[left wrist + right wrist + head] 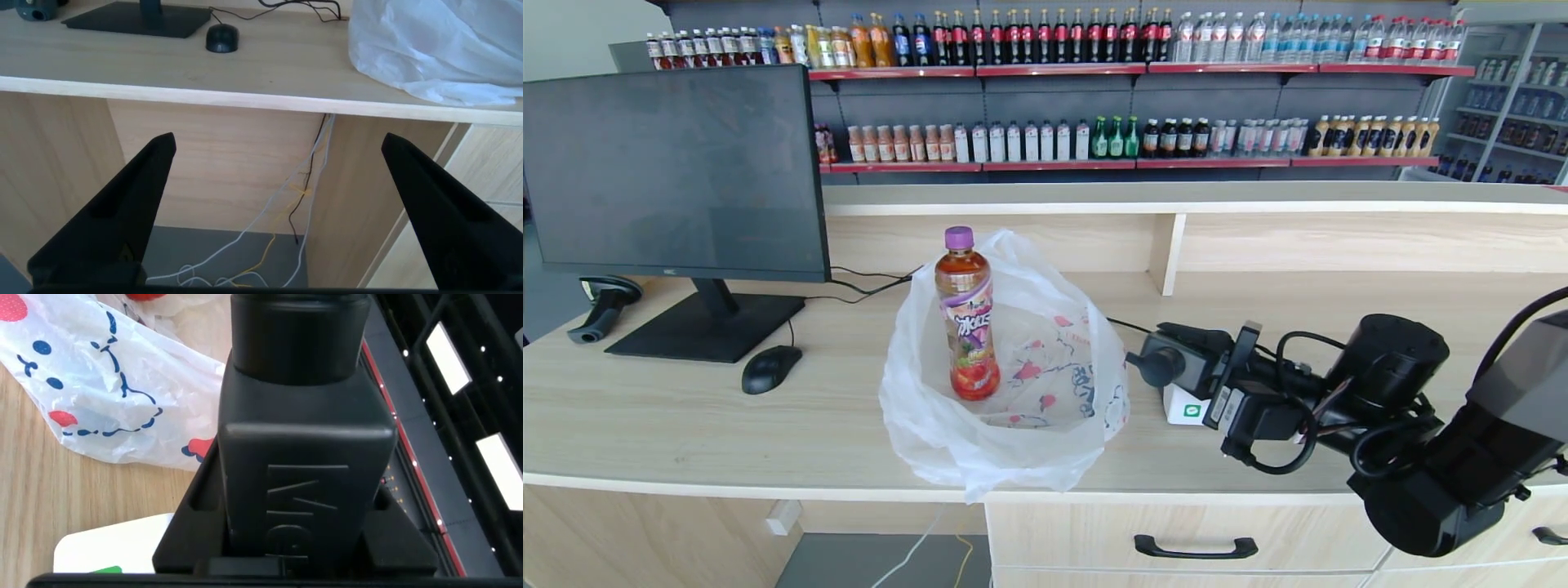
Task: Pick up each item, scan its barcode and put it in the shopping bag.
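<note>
Checking status, I see the purple-capped orange drink bottle upright in the white plastic shopping bag; right gripper fingers clamp a black pump bottle; left gripper fingers apart.

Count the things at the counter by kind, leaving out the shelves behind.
Bottles: 2, drink bottle and black pump bottle
Shopping bag: 1
Monitor: 1
Mouse: 1
Scanner: 1
White box: 1
Total: 7
</note>
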Controlling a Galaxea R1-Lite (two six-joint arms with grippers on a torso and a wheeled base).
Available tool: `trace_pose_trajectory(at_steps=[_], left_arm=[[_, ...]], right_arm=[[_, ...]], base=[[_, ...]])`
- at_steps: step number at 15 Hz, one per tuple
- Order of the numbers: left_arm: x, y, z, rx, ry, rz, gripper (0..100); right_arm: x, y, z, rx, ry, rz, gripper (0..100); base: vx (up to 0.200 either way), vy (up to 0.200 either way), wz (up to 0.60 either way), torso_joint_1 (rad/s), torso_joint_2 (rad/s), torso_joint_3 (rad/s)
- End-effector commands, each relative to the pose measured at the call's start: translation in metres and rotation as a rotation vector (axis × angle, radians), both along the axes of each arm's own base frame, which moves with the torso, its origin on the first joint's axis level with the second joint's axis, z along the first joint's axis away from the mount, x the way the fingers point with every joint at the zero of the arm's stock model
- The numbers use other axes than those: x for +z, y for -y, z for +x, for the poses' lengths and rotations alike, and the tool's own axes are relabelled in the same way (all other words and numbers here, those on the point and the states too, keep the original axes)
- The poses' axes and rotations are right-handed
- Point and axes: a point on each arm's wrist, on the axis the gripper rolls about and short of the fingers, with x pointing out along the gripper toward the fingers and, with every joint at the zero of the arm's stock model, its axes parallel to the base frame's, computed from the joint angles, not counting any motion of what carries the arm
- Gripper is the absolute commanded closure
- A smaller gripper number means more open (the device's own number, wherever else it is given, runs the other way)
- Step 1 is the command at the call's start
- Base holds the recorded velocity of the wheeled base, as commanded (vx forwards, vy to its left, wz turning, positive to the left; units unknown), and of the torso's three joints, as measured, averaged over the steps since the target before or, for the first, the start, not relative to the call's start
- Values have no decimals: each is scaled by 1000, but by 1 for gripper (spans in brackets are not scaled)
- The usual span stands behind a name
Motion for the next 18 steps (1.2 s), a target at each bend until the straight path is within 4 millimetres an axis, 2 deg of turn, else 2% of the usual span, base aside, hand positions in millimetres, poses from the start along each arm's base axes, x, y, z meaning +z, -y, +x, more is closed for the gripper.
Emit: trace_pose_trajectory(at_steps=[1,3,7,12,14,16,18], left_arm=[[0,0,0,0,0,0,0],[0,0,0,1,-1,-5,0],[0,0,0,5,-1,-31,0],[0,0,0,5,-1,-32,0],[0,0,0,5,-3,-32,0],[0,0,0,5,-3,-34,0],[0,0,0,5,-3,-34,0]], right_arm=[[2,0,-2,2,4,3,100],[5,0,-5,7,3,7,100],[19,4,-25,18,-6,34,100],[54,5,-54,60,17,123,100],[69,7,-72,71,-11,194,100],[67,10,-93,79,-112,247,100],[67,15,-105,40,-180,313,100]], base=[[0,0,0,0,0,0],[0,0,0,0,0,0],[0,0,0,0,0,0],[0,0,0,0,0,0],[0,0,0,0,0,0],[0,0,0,0,0,0],[0,0,0,0,0,0]])
